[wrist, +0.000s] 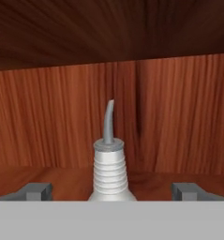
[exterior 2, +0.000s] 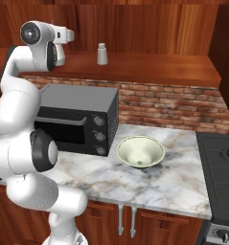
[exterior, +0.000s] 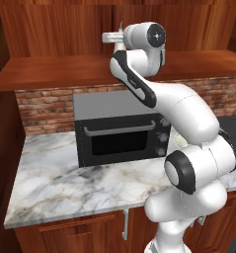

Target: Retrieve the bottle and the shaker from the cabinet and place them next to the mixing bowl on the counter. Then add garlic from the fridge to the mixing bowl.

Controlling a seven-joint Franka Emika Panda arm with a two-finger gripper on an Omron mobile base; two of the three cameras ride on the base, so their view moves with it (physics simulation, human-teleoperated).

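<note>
Gripper [wrist: 111, 192] spread wide, framing pour-spout bottle [wrist: 109, 168] at lower centre, inside cabinet [wrist: 179, 126]. Advising: staying centred, sliding forward level, closing below ribbed neck, avoiding tipping.

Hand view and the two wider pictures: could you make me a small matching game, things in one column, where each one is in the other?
Things:
1. pale round mixing bowl
2. small grey shaker
3. grey ribbed bottle with curved spout
4. dark boxy toaster oven

Places:
A. between the open hand's fingertips
B. on the wooden shelf, right of the hand
C. on marble counter, beside the oven
D. against the brick wall

Pairs: 1-C, 2-B, 3-A, 4-D
</note>
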